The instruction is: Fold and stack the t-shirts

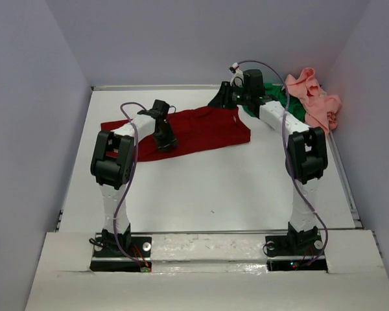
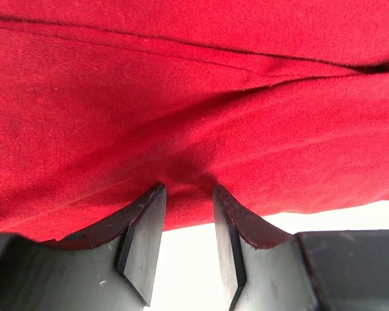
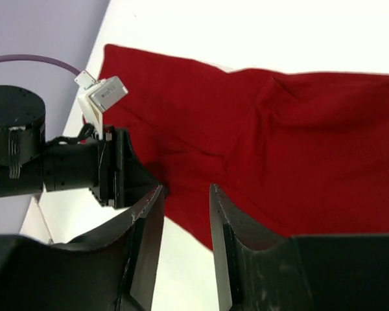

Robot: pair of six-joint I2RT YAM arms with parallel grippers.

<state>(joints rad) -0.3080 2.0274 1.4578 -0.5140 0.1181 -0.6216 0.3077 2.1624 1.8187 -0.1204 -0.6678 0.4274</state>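
Note:
The dark red t-shirt lies spread out, somewhat rumpled, across the back middle of the table. My left gripper is open, its tips down on the shirt's near edge, left of middle; in the left wrist view the cloth puckers slightly between the open fingertips. My right gripper is open and empty above the shirt's far right part; its own view looks down on the red cloth and on the left gripper. The bright green t-shirt and the salmon pink t-shirt lie crumpled at the back right.
Grey walls close in the table on the left, back and right. A raised rim runs along the table's right side. The arm bases stand on a white ledge at the near edge.

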